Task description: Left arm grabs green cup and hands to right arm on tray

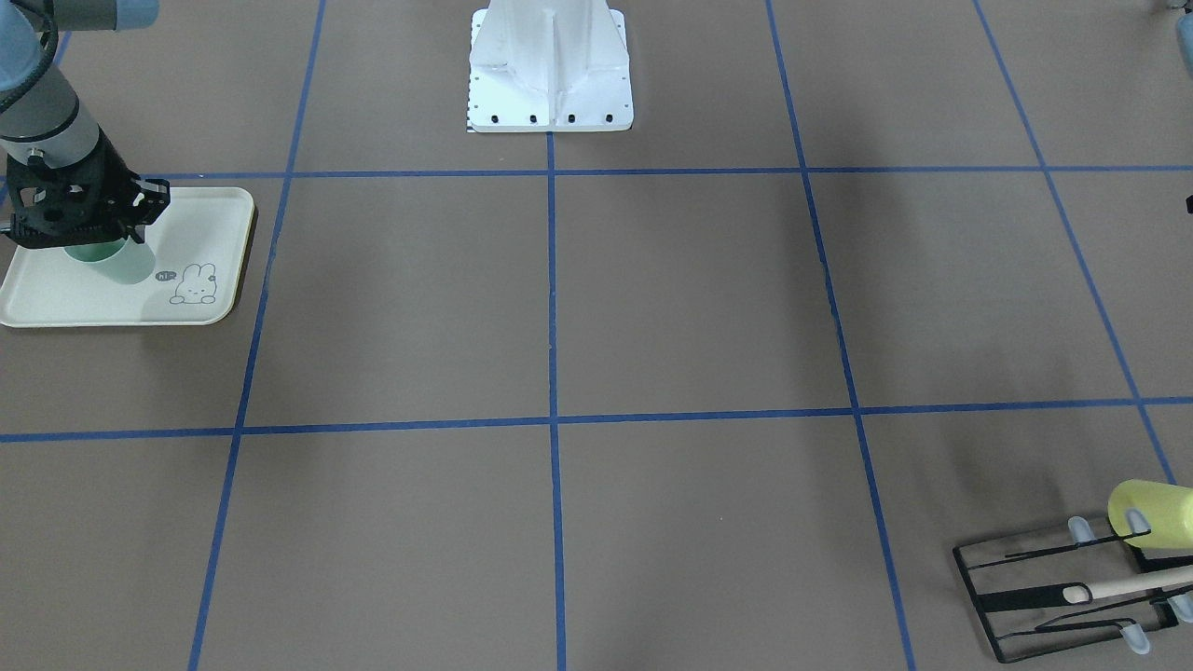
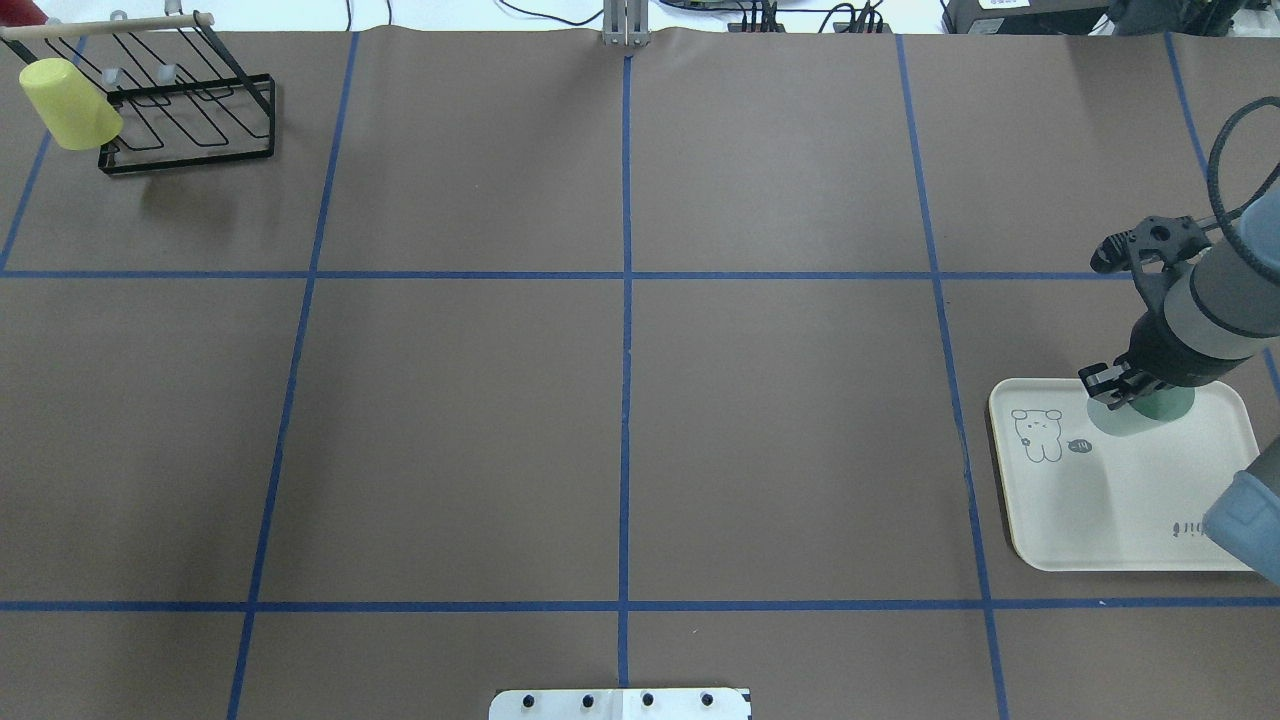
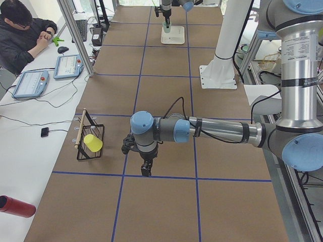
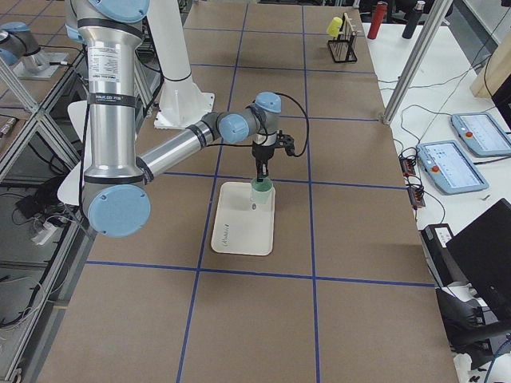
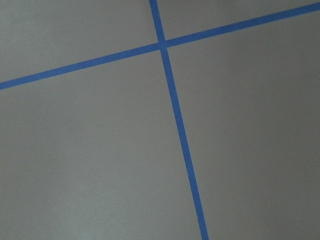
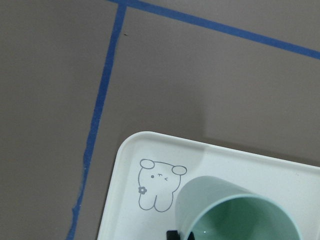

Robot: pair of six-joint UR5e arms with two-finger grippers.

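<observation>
The green cup (image 1: 121,263) is held above the cream tray (image 1: 56,298), next to the drawn rabbit (image 1: 194,284). My right gripper (image 1: 93,244) comes down on it from above and is shut on the cup's rim. In the overhead view the right gripper (image 2: 1118,392) covers part of the cup (image 2: 1150,412) above the tray (image 2: 1100,520). The right wrist view shows the cup's open mouth (image 6: 240,215) over the tray (image 6: 225,160). My left gripper (image 3: 146,170) shows only in the exterior left view, low over a tape crossing; I cannot tell whether it is open.
A yellow cup (image 2: 68,105) hangs on the black wire rack (image 2: 190,110) at the table's far left corner. The white robot base (image 1: 550,65) stands at the near middle edge. Blue tape lines divide the brown table.
</observation>
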